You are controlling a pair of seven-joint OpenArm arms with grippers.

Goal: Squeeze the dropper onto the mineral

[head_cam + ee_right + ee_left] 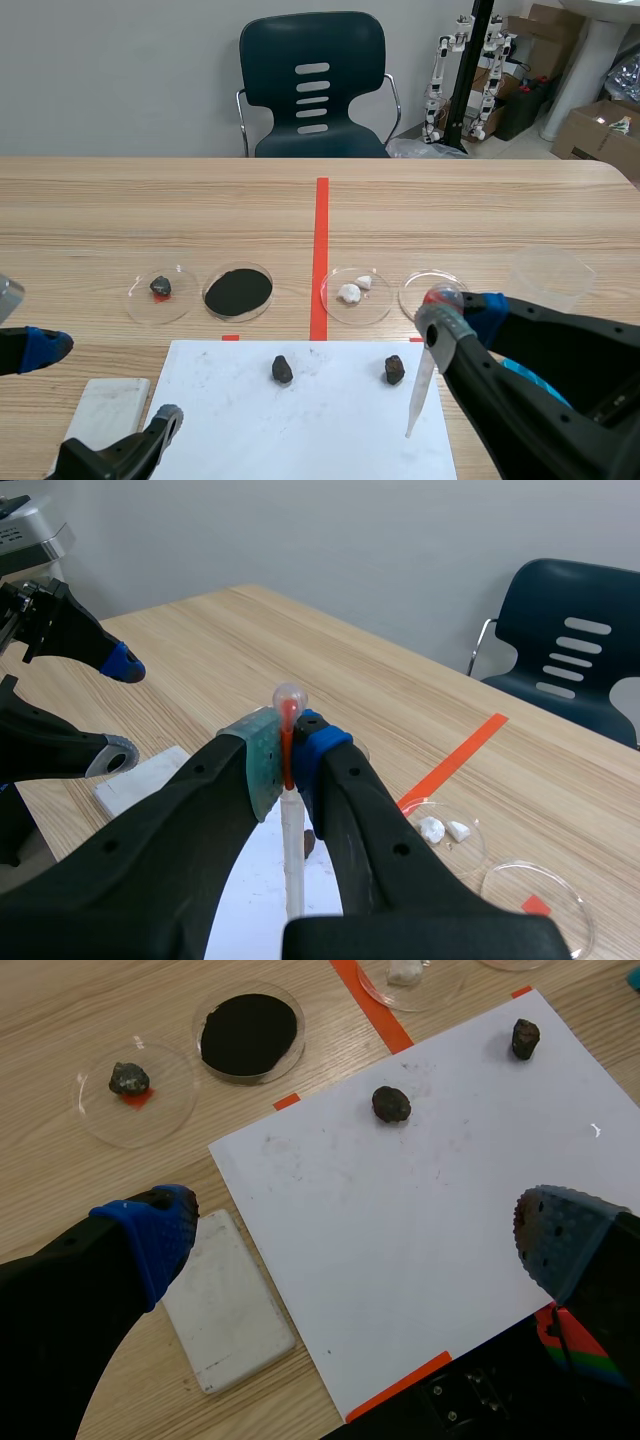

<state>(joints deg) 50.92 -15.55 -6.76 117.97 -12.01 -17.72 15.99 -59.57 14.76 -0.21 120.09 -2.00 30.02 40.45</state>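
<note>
The dropper (424, 378) is clamped near its bulb in the right jaws and hangs tip-down over the near right corner of the white sheet (320, 420), just short of the right-hand mineral (394, 370), seemingly so a squeeze can drip once the tip is above it. The left jaws gape wide on nothing over the sheet's near left corner. The pale wooden bench (450, 210) carries glass dishes (375, 305) along the sheet's far edge; a dark chair (313, 85) and grey wall (120, 70) stand beyond.

The right gripper (288, 755) pinches the dropper (291, 825) under its bulb, tube down. From it, the left gripper (118, 710) gapes at 9 to 10 o'clock, a dish (452, 856) lies at 4, a chair (570, 655) at 2.
</note>
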